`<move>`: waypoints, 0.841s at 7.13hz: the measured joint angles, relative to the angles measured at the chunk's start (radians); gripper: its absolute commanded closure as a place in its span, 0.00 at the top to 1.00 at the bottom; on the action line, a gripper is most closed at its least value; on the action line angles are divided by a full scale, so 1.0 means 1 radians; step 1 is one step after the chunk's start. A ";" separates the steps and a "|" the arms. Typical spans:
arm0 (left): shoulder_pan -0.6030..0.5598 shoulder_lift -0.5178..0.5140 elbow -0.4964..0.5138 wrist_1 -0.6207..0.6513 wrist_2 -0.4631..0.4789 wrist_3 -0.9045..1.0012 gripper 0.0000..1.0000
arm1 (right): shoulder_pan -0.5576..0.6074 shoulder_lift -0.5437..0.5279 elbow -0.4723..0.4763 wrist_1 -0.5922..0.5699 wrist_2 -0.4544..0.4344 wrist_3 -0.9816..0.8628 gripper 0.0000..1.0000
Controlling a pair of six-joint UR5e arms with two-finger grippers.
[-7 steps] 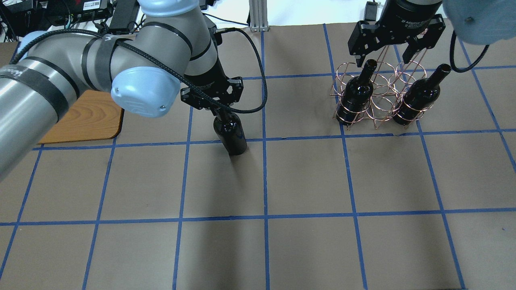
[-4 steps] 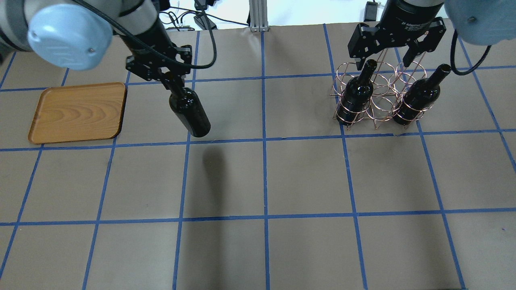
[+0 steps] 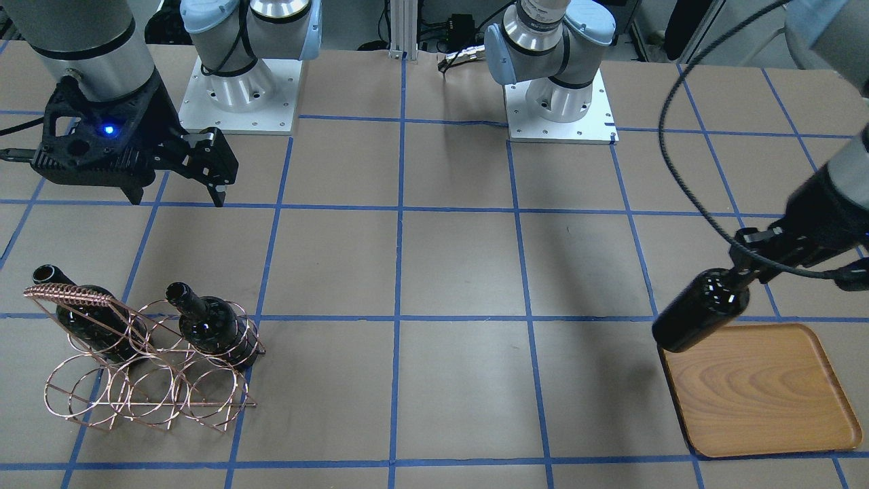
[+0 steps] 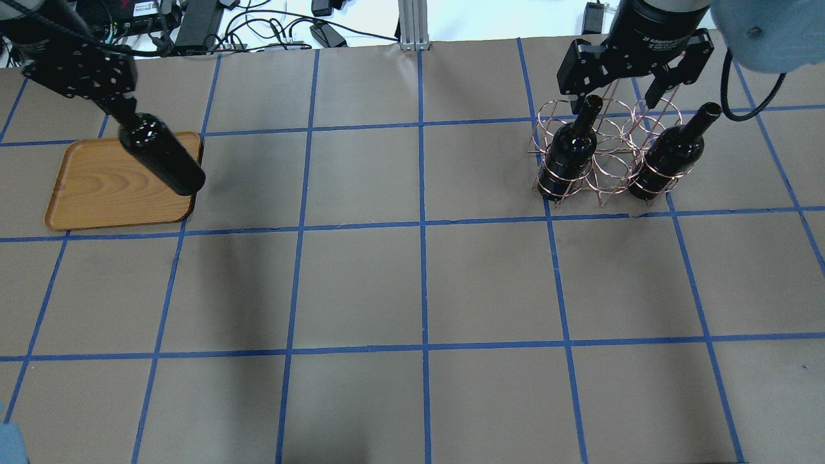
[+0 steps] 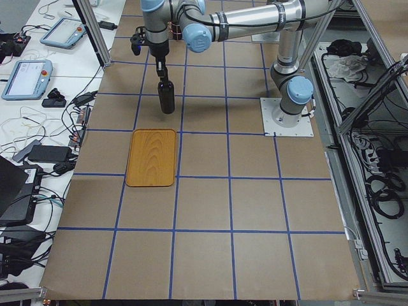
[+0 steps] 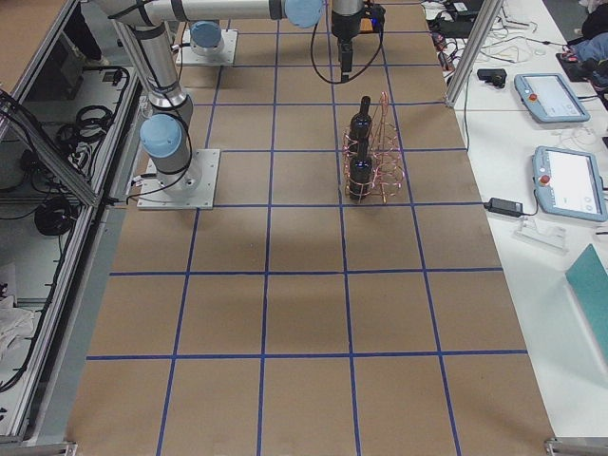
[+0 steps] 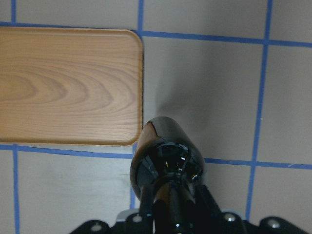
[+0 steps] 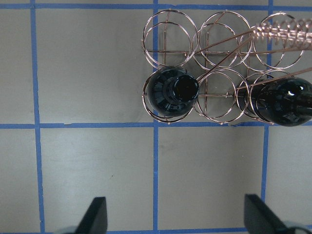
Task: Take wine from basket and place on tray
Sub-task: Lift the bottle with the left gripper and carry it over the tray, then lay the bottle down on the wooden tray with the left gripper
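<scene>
You're mid-carry: the left gripper (image 4: 121, 111) has its jaws clamped on the wine bottle (image 4: 161, 158) by the neck. It hangs at the tray (image 4: 97, 196) corner, probably not quite over it. The right gripper (image 4: 613, 98) has its jaws apart above the basket (image 4: 606, 175). Next, slide the bottle over the tray and lower it gently.

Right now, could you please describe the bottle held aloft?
Find the wooden tray on the robot's left. Beside its corner hangs a black wine bottle, neck held in the left tool. The other two bottles stand in the copper rack.
</scene>
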 measured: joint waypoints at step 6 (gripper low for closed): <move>0.087 -0.129 0.011 0.132 -0.082 0.139 0.00 | -0.002 -0.012 0.006 -0.015 -0.001 0.013 1.00</move>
